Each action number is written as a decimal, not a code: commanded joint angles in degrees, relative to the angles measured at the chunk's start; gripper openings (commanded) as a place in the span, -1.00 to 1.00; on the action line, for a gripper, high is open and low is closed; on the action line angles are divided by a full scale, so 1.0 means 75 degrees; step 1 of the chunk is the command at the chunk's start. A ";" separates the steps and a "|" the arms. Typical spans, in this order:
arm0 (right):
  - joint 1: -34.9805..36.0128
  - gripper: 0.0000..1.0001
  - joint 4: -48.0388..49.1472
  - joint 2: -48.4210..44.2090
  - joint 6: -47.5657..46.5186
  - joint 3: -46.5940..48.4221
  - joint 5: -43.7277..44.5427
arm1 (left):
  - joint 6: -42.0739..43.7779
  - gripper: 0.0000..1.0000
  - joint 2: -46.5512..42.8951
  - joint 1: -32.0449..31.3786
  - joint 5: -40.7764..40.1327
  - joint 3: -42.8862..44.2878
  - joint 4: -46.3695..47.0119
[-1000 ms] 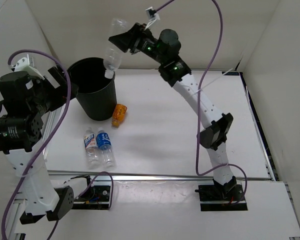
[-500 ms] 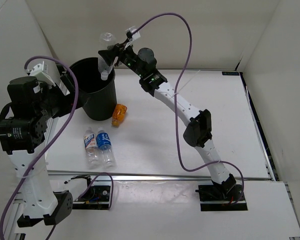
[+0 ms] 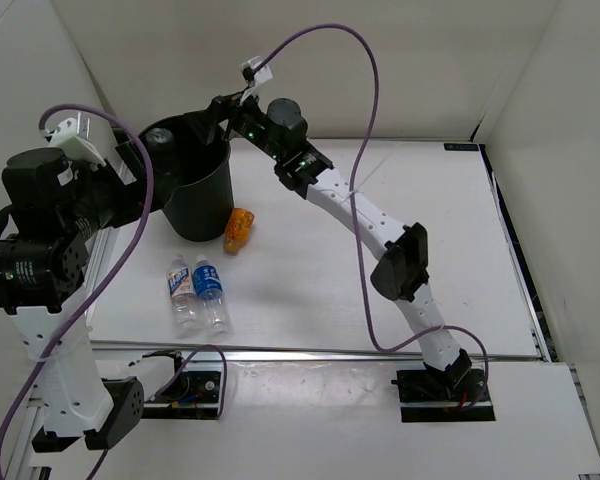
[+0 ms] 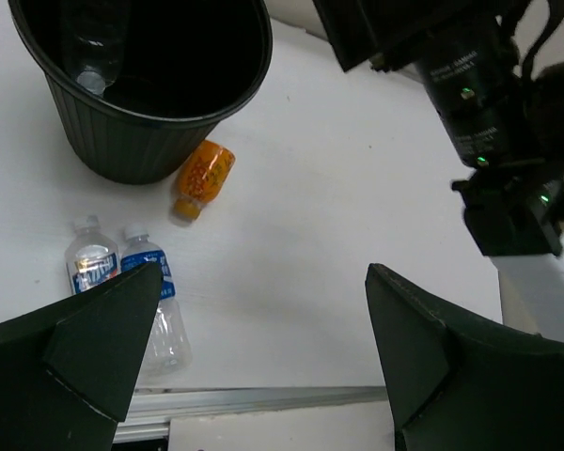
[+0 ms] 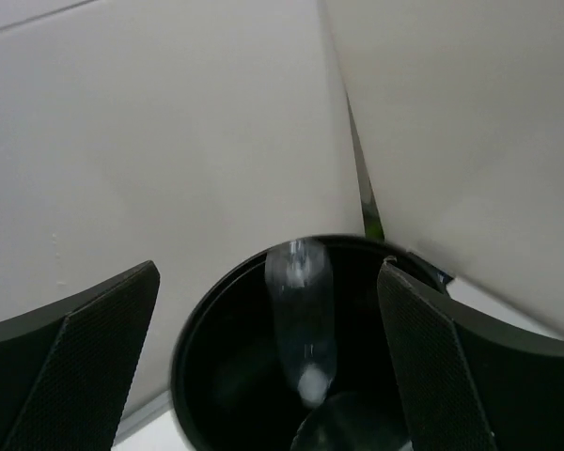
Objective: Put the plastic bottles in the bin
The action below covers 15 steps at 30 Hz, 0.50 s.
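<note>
Binning bottles: 1 in, 3 to go

Hovering over the bin (image 3: 195,195), the right tool (image 5: 268,348) is spread wide and holds nothing; the clear bottle (image 5: 301,319) shows inside the bin below it, touching neither finger. The left tool (image 4: 263,348) is likewise open and empty above the worktop (image 3: 380,260). The orange bottle (image 3: 238,229) lies just beside the bin's base; the white-labelled bottle (image 3: 183,293) and blue-labelled bottle (image 3: 209,290) lie side by side nearer the arms. They look empty, so probably light, thin-walled, slick and prone to rolling: pinch gently across the mid-body
</note>
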 commanded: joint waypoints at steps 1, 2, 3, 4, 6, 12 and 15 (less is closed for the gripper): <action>-0.0197 1.00 -0.0907 -0.1669 0.0785 -0.0069 0.1388 | 0.0103 1.00 -0.0009 -0.0032 -0.0441 0.0477 -0.0235; -0.0362 1.00 -0.1352 -0.2008 0.1299 -0.0255 0.1728 | 0.0103 1.00 -0.0008 -0.0032 -0.0583 0.0641 -0.0316; -0.0850 1.00 -0.2389 -0.2382 0.2696 -0.0431 0.2091 | 0.0103 1.00 -0.0008 -0.0032 -0.0735 0.0712 -0.0317; -0.1157 1.00 -0.2887 -0.2595 0.3534 -0.0746 0.1979 | 0.0103 1.00 -0.0008 -0.0032 -0.1108 0.0794 -0.0387; -0.1767 1.00 -0.3441 -0.3005 0.5047 -0.2494 0.1093 | 0.0103 1.00 -0.0008 -0.0032 -0.1473 0.1063 -0.0387; -0.2613 1.00 -0.3372 -0.2332 0.5676 -0.4278 -0.2677 | -0.0143 1.00 -0.0570 -0.0032 -0.2224 0.0365 -0.0154; -0.2613 1.00 -0.3302 -0.1336 0.5207 -0.3797 -0.3668 | -0.0260 1.00 -0.1074 -0.0032 -0.2388 -0.0269 0.0197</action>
